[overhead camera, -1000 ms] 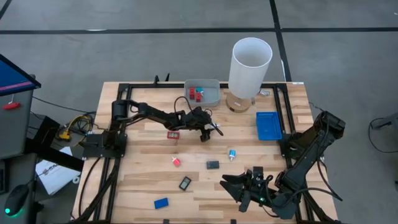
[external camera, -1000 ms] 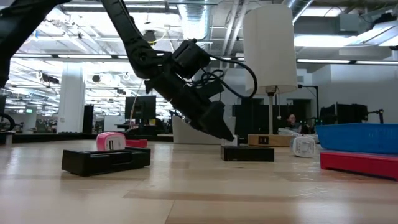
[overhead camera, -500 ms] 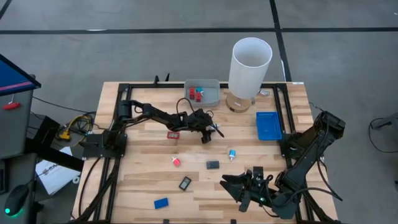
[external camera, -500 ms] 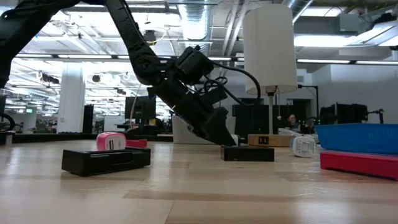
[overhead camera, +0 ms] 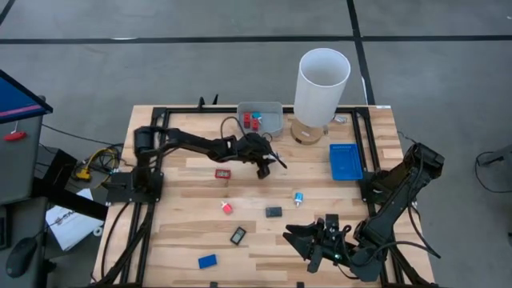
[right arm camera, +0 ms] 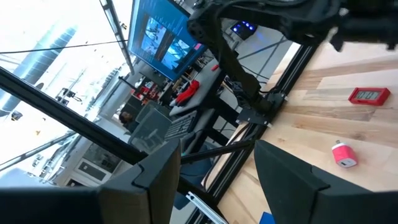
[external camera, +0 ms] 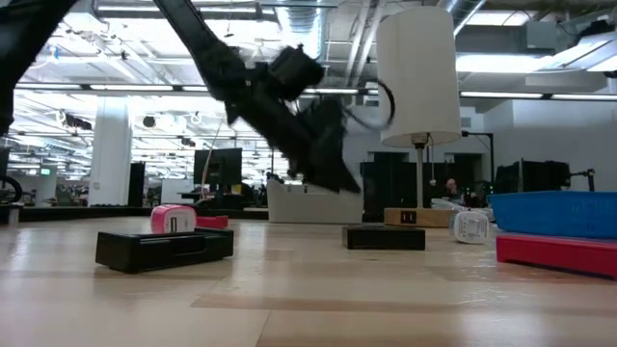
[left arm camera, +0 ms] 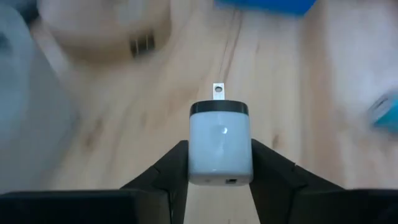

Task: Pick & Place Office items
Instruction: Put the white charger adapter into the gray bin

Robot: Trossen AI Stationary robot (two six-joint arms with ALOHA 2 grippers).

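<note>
My left gripper [overhead camera: 270, 165] hangs above the middle of the table, just near of the grey tray [overhead camera: 272, 128], and is shut on a small white plug block with a black cap and a metal prong [left arm camera: 221, 140]. In the low view it [external camera: 335, 176] is blurred, clear of the tabletop. My right gripper [overhead camera: 318, 240] waits open by the near right edge, with nothing between its fingers [right arm camera: 155, 180]. On the table lie a red framed rectangle [overhead camera: 222, 173], a pink piece [overhead camera: 227, 208], a black block [overhead camera: 274, 212], a white-and-blue piece [overhead camera: 298, 198], a black framed rectangle [overhead camera: 238, 235] and a blue block [overhead camera: 207, 261]. My left gripper pinches the white block's two flat sides [left arm camera: 194, 155] between its two fingers [left arm camera: 168, 171]. The black cap and prong [left arm camera: 217, 91] stick out beyond the fingertips. The fingers slant down from the table's left. The block is lifted clear of the table.
The grey tray holds red and blue pieces [overhead camera: 254, 120]. A tall white cylinder on a wooden base [overhead camera: 322, 84] stands at the far edge, right of the tray. A flat blue tray [overhead camera: 345, 161] lies at the right. A black frame [overhead camera: 160, 112] borders the table.
My left gripper has risen from the tabletop, where its tip stood beside the black block in the low view, and now hangs well above it. The items on the table have not moved.
</note>
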